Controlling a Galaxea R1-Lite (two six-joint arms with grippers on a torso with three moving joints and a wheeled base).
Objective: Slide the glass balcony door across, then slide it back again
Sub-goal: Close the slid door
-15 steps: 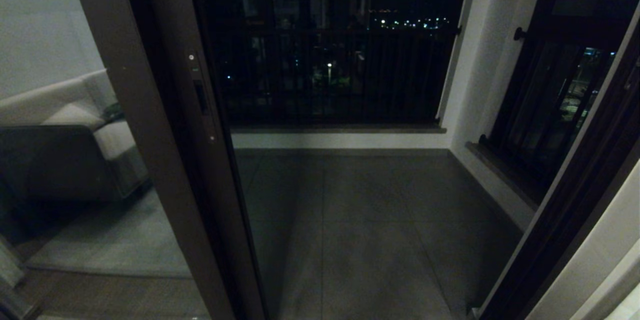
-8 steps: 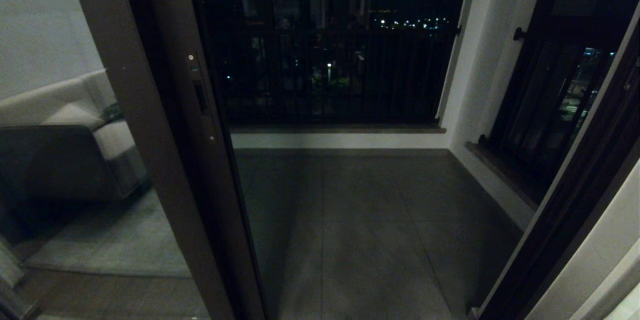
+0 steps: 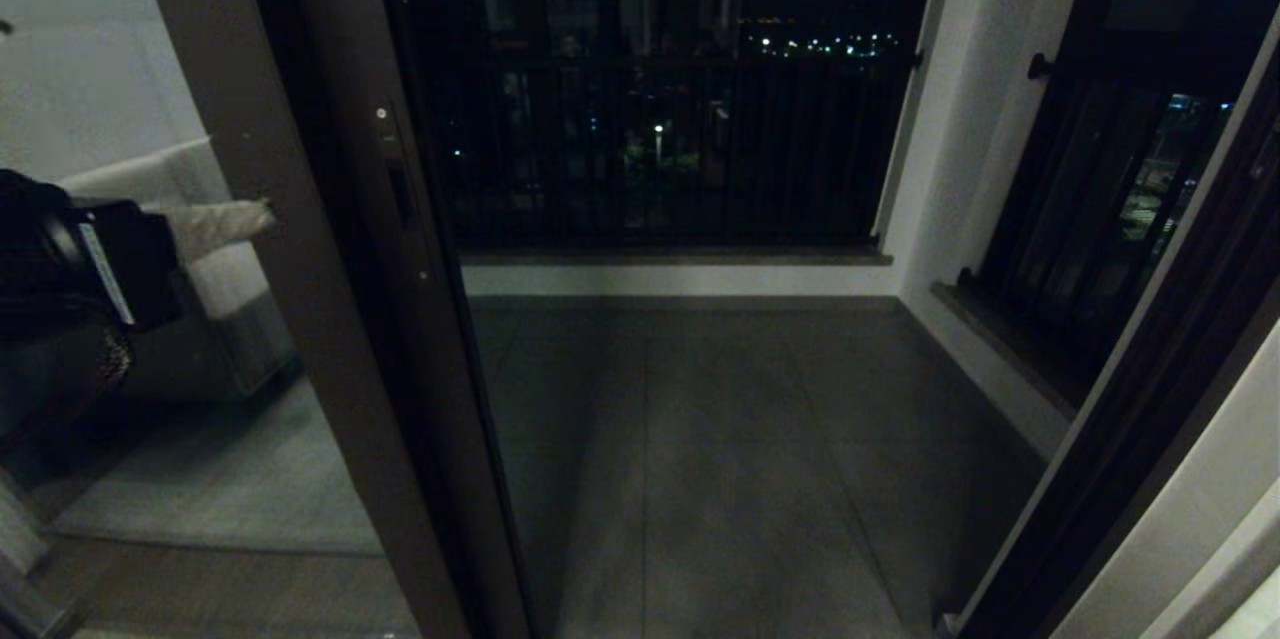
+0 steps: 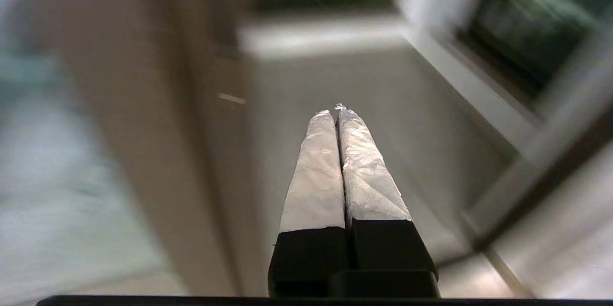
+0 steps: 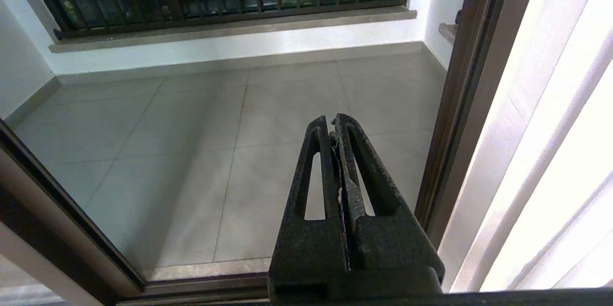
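- glass balcony door (image 3: 330, 249): tall brown-framed panel standing left of centre in the head view, leaning across the frame from top to bottom. The doorway to its right is open onto the balcony.
- balcony floor (image 3: 720, 459): grey tiles, low white kerb at the far end, dark railing (image 3: 680, 149) above it with city lights behind.
- barred window (image 3: 1100, 209): on the right-hand balcony wall, dark frame.
- sofa (image 3: 215, 289): pale, seen through the glass left of the door stile.
- left arm: in from the left edge of the head view, black wrist housing, pointing toward the door.
- left gripper (image 3: 262, 216): tape-wrapped fingers (image 4: 316, 167) pressed together, nothing held. Tip sits just beside the door's left frame edge; cannot tell if it touches.
- right gripper (image 5: 334, 126): out of the head view; black fingers closed, empty, hanging over the floor tiles near the right door jamb (image 5: 459, 105).
- recessed handle (image 3: 402, 194): slim dark slot in the door stile, right of the left gripper tip, small screw heads above and below.
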